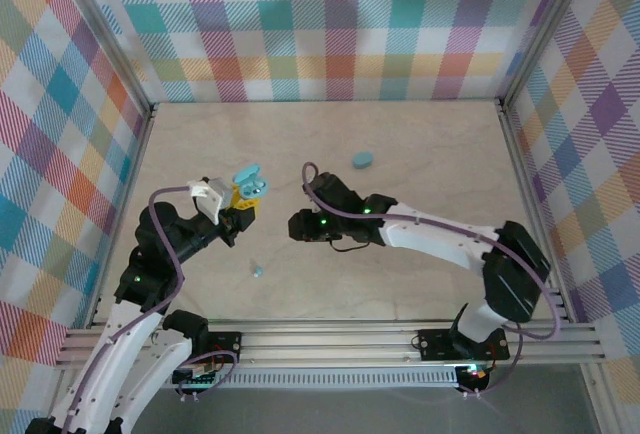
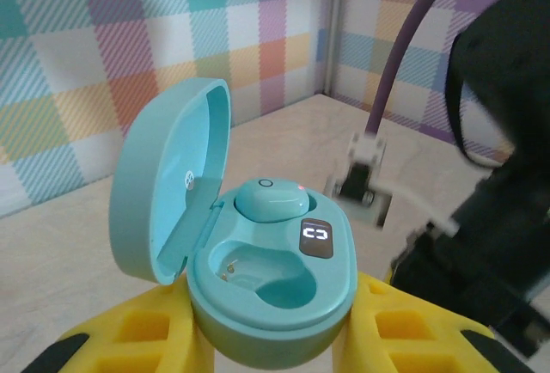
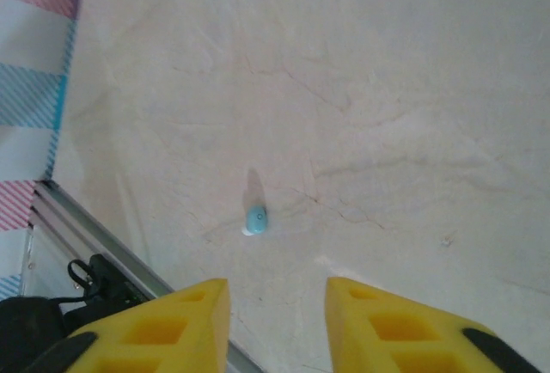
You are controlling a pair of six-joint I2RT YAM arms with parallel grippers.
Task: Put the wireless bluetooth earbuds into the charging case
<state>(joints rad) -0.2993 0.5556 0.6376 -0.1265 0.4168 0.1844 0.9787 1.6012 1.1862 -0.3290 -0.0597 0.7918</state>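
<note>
**A:** The left claw (image 2: 275, 343) is clamping its yellow fingers (image 2: 120, 339) on the base of the light-blue oval plastic charging case (image 2: 271, 300) and holding it up with the lid (image 2: 163, 192) swung open. What is showing inside?

**B:** One tiny light-blue plastic seated earbud (image 2: 266, 198) is lying in the far socket, and the empty well (image 2: 258, 274) beside it is waiting. The right claw (image 3: 277, 304) is standing open with nothing between its fingers, hovering over the loose earbud (image 3: 255, 218). That one is lying alone on the pale marble-look table (image 3: 412, 89), toward the near rail (image 3: 94, 235)

**A:** How are you expecting that bud to handle?

**B:** I'm judging it light, hard and glossy, so it's likely to skid or pop out of a pinch. I'd be taking it across its rounded body, low against the table, with a gentle squeeze. It's too small for me to tell which way it's facing

**A:** Is anything getting in the way?

**B:** The open lid is leaning right beside the empty well, so the approach is looking freer from the other side. The black right arm (image 2: 490, 244) and its purple cable (image 2: 400, 64) are crowding close to the case. A second closed light-blue pebble-shaped case (image 1: 362, 160) is lying well apart toward the back, bothering nobody
</note>
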